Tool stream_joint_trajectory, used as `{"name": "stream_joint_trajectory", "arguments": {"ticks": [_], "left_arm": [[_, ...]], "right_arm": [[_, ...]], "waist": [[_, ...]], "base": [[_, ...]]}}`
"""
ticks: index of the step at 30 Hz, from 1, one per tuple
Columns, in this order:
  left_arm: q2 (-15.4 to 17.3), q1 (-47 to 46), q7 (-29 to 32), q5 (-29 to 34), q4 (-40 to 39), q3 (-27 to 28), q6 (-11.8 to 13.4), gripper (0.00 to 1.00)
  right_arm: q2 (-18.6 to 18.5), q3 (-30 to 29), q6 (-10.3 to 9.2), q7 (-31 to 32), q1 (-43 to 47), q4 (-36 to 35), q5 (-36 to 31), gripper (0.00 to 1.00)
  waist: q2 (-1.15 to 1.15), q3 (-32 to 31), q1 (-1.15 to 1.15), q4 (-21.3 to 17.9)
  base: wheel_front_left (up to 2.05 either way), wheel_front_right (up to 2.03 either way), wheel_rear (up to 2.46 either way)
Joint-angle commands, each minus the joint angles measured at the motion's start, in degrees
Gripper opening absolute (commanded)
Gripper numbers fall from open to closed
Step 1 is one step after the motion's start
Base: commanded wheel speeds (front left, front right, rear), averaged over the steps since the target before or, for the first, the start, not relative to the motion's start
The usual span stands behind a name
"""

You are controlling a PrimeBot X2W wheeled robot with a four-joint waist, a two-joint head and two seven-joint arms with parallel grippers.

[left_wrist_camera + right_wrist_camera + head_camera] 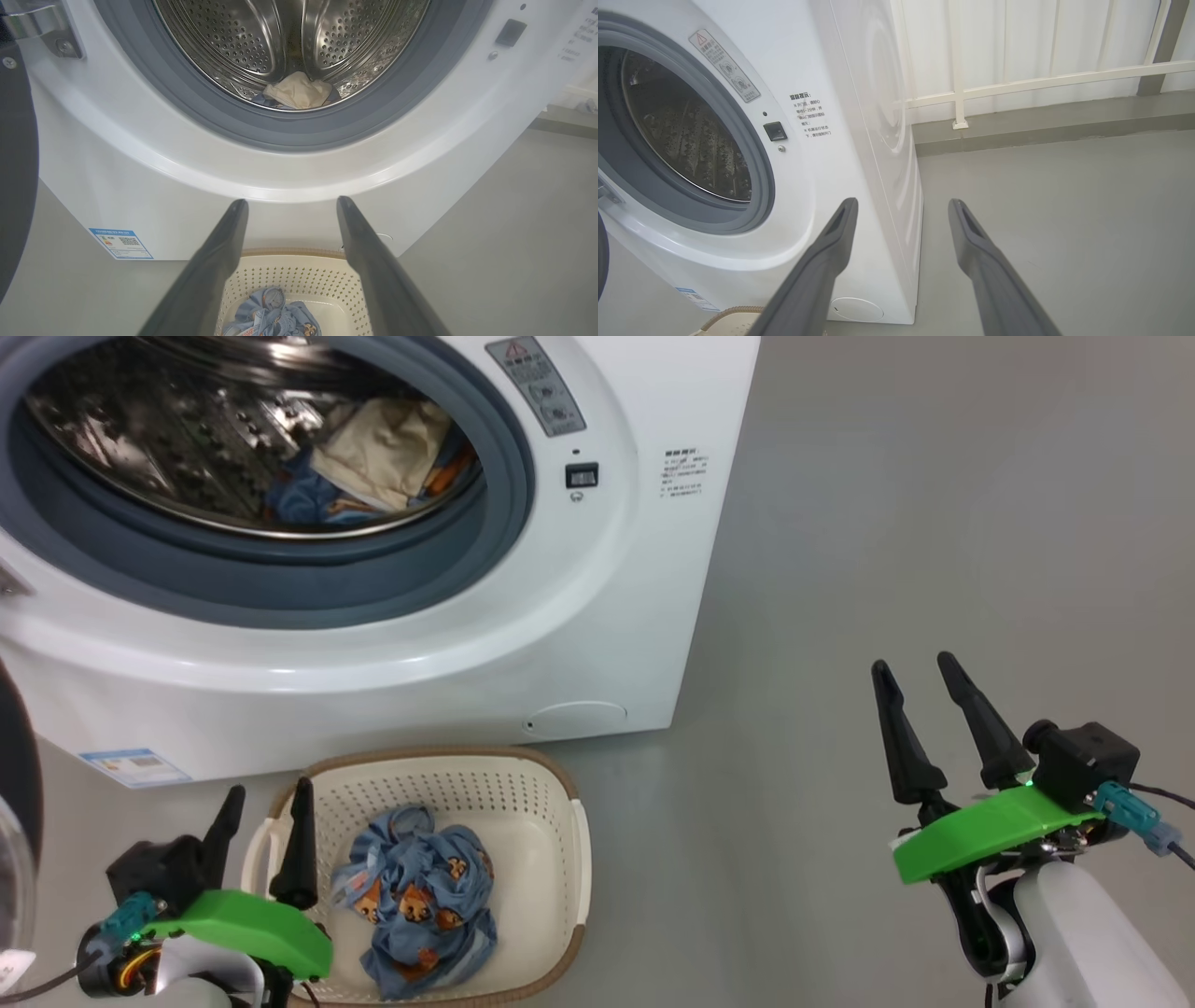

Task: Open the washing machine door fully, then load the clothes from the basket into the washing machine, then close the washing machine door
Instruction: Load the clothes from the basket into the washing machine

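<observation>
Over the basket's [571,821] left rim, the left gripper [268,787], jaws spread and empty like the right gripper [912,660], should sink deep into the clothes' [420,896] middle.

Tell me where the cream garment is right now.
In the head view, the cream garment lies inside the drum of the washing machine, upper left of centre, on blue printed clothes, beyond the basket.

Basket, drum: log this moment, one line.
door open; drum: cream piece inside; basket: printed clothes remain; left hand open; right hand open
</observation>
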Motion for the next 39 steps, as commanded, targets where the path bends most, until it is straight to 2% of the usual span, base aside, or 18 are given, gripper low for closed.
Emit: {"name": "stream_joint_trajectory", "arguments": {"ticks": [1,19,30,39], "left_arm": [[2.0,-2.2,0.0,-0.6,-0.2,1.5,-0.4,1.00],[4.0,-13.4,2.3,-2.3,18.3,-6.4,-2.3,1.00],[5.6,-20.6,3.9,-8.0,25.2,-14.2,-2.3,1.00],[7.2,-25.7,5.5,-12.2,29.3,-17.7,-2.3,1.00]], "right_arm": [[0.1,0.9,0.32,-0.5,-1.6,-1.6,-0.6,1.00],[3.4,0.6,0.32,-0.5,-6.3,-3.8,-3.3,1.00],[4.4,0.8,0.32,-0.5,-10.1,-5.5,-4.8,1.00],[5.0,0.7,0.32,-0.5,-12.3,-6.8,-5.6,1.00]], "waist": [[0.00,1.9,0.00,-0.6],[0.00,15.5,0.00,-2.6],[0.00,25.0,0.00,-4.1],[0.00,31.6,0.00,-5.5]], "base": [[0.00,0.00,0.00],[0.00,0.00,0.00],[0.00,0.00,0.00],[0.00,0.00,0.00]]}}
